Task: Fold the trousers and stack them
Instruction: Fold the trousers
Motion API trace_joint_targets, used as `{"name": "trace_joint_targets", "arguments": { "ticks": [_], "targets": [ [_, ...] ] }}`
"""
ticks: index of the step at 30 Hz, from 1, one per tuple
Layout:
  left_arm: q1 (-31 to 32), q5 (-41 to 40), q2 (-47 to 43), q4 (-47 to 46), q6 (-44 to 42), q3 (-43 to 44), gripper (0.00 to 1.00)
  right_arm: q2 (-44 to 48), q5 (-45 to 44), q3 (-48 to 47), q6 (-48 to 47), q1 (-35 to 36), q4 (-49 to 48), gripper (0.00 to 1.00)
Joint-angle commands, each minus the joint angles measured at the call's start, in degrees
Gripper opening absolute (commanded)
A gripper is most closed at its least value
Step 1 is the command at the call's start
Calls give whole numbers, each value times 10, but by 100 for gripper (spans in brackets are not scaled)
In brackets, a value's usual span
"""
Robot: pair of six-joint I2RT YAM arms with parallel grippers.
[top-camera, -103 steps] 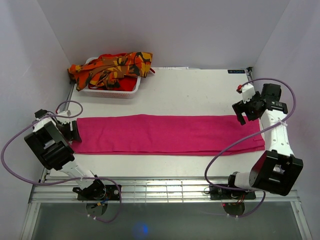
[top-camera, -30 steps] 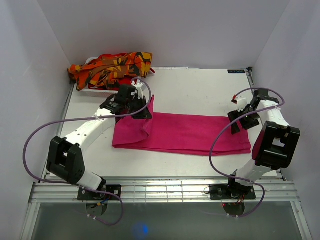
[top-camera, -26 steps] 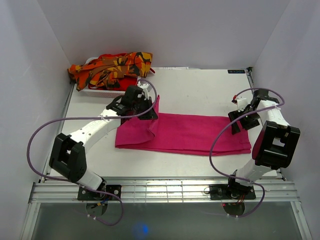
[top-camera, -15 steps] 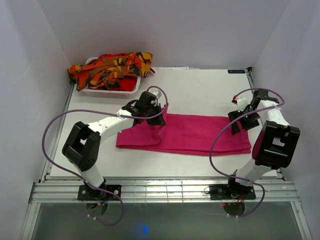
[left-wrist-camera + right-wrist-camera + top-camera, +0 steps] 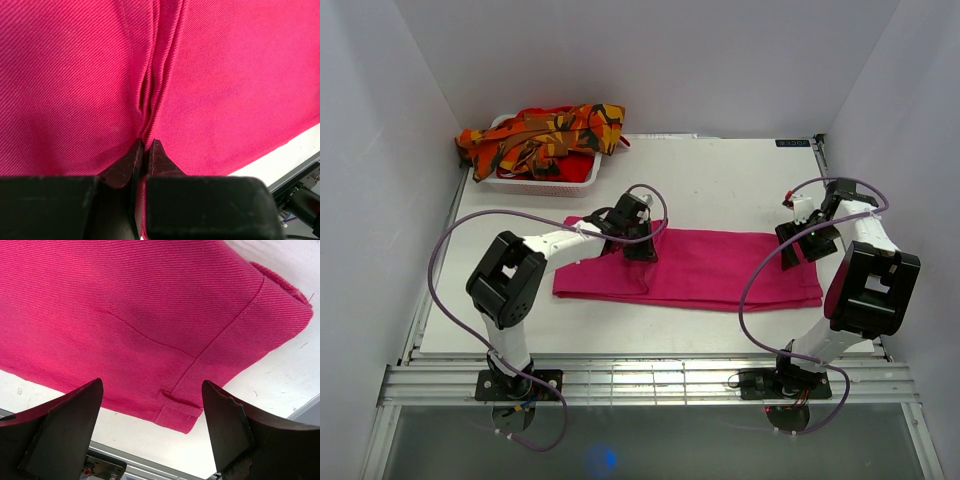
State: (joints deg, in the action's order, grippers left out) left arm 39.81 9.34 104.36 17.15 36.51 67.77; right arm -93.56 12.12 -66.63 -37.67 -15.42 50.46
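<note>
**Overhead and wrist views of the folding station.** The magenta-pink trousers (image 5: 720, 270) lie flat as a long horizontal band across the middle of the tabletop (image 5: 720, 180), reaching from left of centre to the right side. Their left portion is doubled: a second layer of cloth lies over the first and ends near the band's middle.

The left end effector (image 5: 638, 243) sits at the far edge of this doubled portion, its arm stretched across the tabletop from the near-left base. In the left wrist view its jaws are pressed together on a narrow ridge of pink cloth, and a crease runs away from them along the fabric. The cloth fills almost the whole view, with a strip of white tabletop at the lower right corner.

The right end effector (image 5: 798, 243) stands over the right end of the same trousers, near their far corner. In the right wrist view its jaws are spread wide, one at each side of the picture, with the end of the cloth between them. A stitched seam, a small sewn tab and the rounded corner of the fabric are visible there. Whether the jaws touch the cloth cannot be told.

The camouflage trousers (image 5: 545, 135), orange with black and yellow patches, lie crumpled in and over the white basket (image 5: 535, 186). The basket stands at the far left corner of the tabletop, well apart from both end effectors.
</note>
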Motion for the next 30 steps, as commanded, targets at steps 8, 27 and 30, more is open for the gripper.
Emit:
{"name": "trace_joint_targets", "arguments": {
  "ticks": [8, 27, 30],
  "targets": [
    [26, 2, -22, -3, 15, 19, 0, 9, 0, 16, 6, -2, -4, 83],
    [42, 28, 12, -4, -1, 47, 3, -17, 8, 24, 29, -2, -11, 76],
    [42, 43, 18, -13, -25, 48, 38, -10, 21, 18, 30, -2, -5, 75]
  ]
}}
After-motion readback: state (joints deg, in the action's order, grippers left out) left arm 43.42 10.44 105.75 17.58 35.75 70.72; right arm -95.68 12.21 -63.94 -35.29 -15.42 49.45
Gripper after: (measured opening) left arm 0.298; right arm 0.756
